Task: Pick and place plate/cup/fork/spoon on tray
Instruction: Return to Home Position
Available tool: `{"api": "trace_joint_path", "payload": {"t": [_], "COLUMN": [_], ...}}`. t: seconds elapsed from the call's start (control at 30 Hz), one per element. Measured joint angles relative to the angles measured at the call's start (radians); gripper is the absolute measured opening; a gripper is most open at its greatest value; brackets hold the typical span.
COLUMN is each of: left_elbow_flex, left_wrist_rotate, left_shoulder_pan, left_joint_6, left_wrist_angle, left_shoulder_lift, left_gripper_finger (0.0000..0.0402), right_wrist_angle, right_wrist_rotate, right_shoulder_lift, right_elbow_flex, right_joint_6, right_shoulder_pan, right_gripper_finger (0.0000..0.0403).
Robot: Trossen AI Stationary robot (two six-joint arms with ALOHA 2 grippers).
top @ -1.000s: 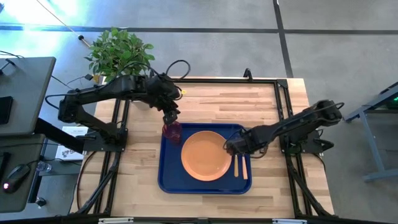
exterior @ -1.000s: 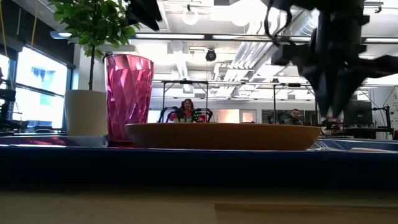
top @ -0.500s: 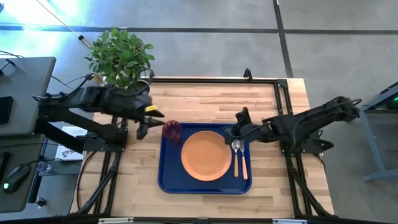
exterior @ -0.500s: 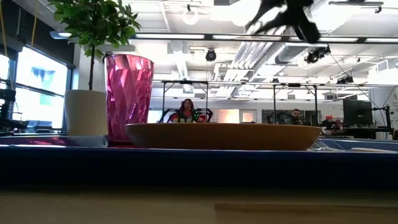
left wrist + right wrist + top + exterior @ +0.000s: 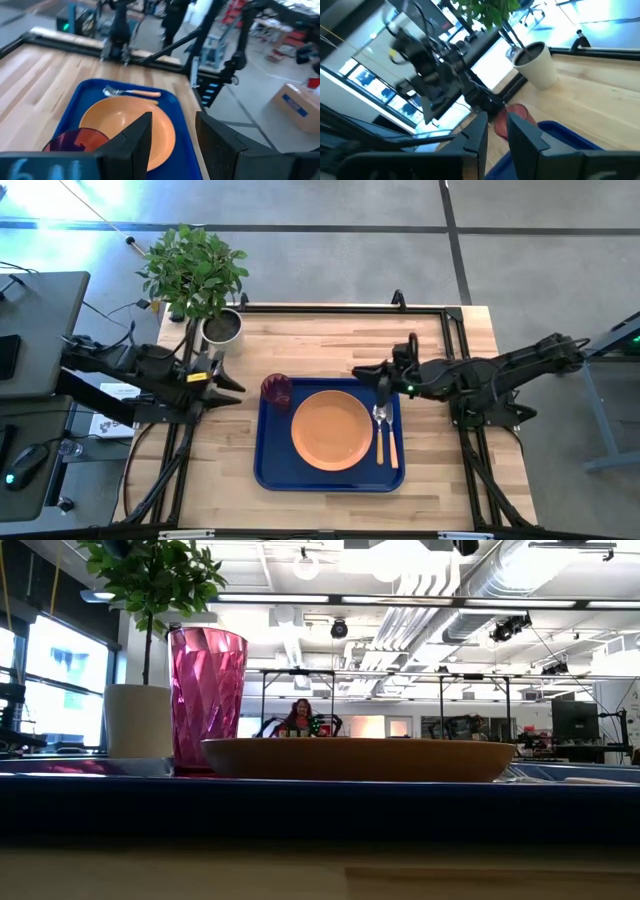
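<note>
The dark blue tray [image 5: 268,470] lies on the wooden table. The orange plate [image 5: 332,430] lies flat in its middle. The red ribbed cup [image 5: 276,391] stands upright in the tray's far left corner. The spoon [image 5: 380,422] and the fork [image 5: 393,446] lie side by side on the tray floor, right of the plate. My left gripper [image 5: 234,391] is open and empty, left of the tray near the table's left edge. My right gripper [image 5: 372,376] is open and empty, over the tray's far right corner.
A potted plant in a grey pot [image 5: 220,327] stands at the table's far left corner, behind my left gripper. Bare wood lies behind the tray [image 5: 350,340] and in front of it. A black frame rail [image 5: 452,340] runs along the table's edges.
My left gripper has gone from above the cup toward the table's left edge; the cup stays upright on the tray. My right gripper has risen from beside the plate and gone toward the table's far edge, uncovering the spoon's bowl.
</note>
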Motion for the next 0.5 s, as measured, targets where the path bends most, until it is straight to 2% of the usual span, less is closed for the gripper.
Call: {"api": "trace_joint_path", "payload": {"t": [0.23, 0.5], "left_elbow_flex": [-0.206, -0.364], "left_wrist_rotate": [0.001, 0.002], "left_shoulder_pan": [-0.051, -0.062], "left_joint_6": [0.068, 0.142], "left_wrist_angle": [0.108, 0.11], "left_shoulder_lift": [-0.206, -0.392], "left_gripper_finger": [0.0143, 0.0143], "right_wrist_angle": [0.015, 0.011], "right_wrist_rotate": [0.002, -0.005], "right_shoulder_lift": [-0.072, -0.1], "right_elbow_flex": [0.0, 0.0], "right_joint_6": [0.03, 0.032], "right_shoulder_pan": [0.0, -0.004], "right_gripper_finger": [0.0063, 0.0063]}}
